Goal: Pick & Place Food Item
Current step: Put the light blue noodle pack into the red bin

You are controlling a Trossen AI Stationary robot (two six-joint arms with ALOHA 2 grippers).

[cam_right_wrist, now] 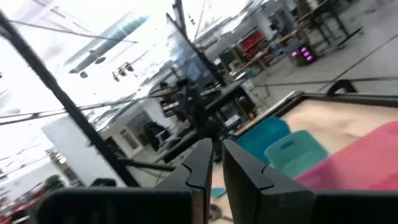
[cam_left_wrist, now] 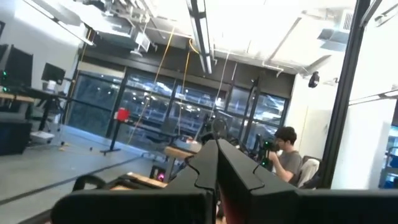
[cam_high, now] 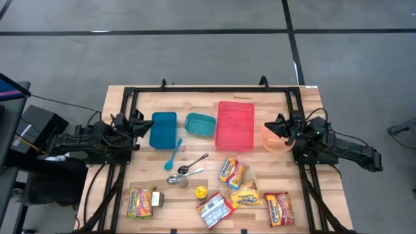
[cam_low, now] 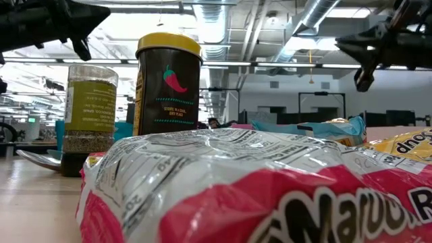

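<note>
overhead, glossy crinkled noodle packets (cam_high: 236, 185) (rectangular), wooden table (cam_high: 117, 214)

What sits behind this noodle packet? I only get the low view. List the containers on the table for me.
Observer: From above, there is one row: blue container, teal container, red tray, pink bowl.
Operator: Place both hands for me.
Observer: The left hand hangs beside the blue container, shut and empty. The right hand is by the pink bowl.
Operator: Count the noodle packets.
Observer: Five noodle packets, all in front of that row.
</note>
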